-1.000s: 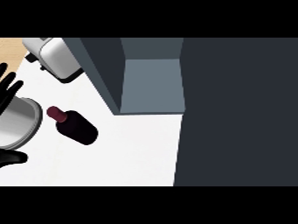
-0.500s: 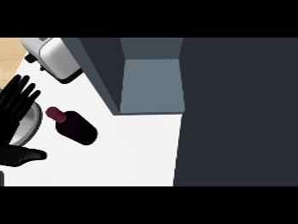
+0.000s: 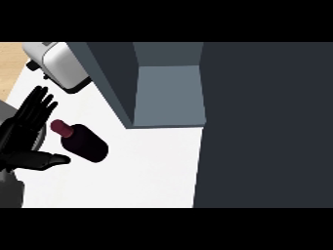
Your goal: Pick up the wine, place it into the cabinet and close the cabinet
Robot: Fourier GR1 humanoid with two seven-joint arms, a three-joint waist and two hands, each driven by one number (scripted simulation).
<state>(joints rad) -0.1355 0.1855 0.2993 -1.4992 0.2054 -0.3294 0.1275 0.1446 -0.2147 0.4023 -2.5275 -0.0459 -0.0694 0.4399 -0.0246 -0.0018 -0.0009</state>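
So the wine bottle (image 3: 82, 141) is on the white counter (image 3: 147, 171), just near-left of the open cabinet (image 3: 165, 93), not picked up yet. The left hand (image 3: 17, 139) has slid in from the left edge over the last second, fingers close together, thumb pointing at the bottle. Looks like it's almost touching, hard to say. Grab is probably next. Toaster (image 3: 57, 66) sits far-left.
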